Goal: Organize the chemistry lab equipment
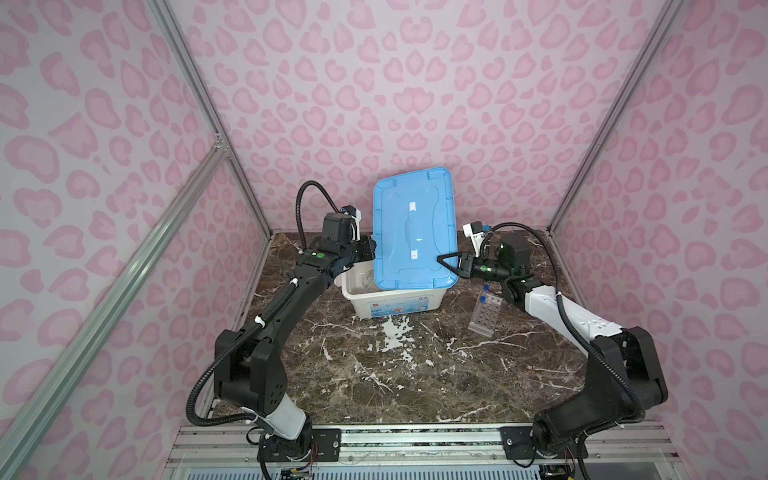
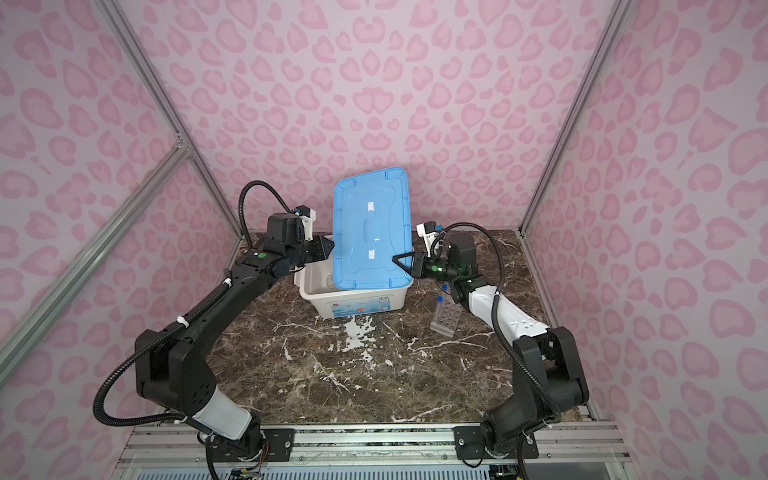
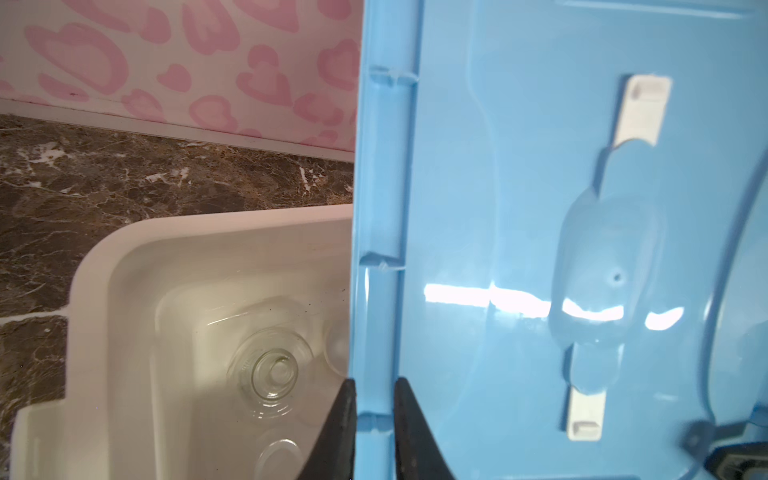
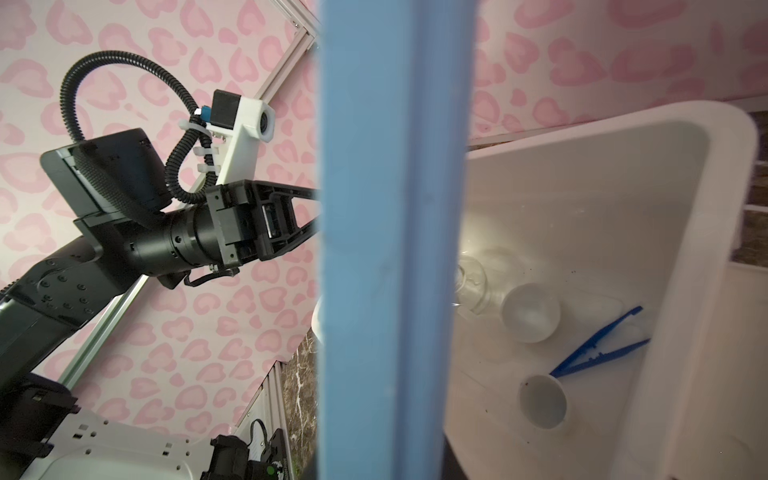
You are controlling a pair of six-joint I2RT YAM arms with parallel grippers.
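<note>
so left gripper and right gripper both clamp the one blue lid, bin has two bowls, one tweezers, rack two tubes

Surface: brown marble-pattern tabletop. Directly on it: white plastic bin, centre-far; clear holed rack, right of the bin, standing apart.
</note>
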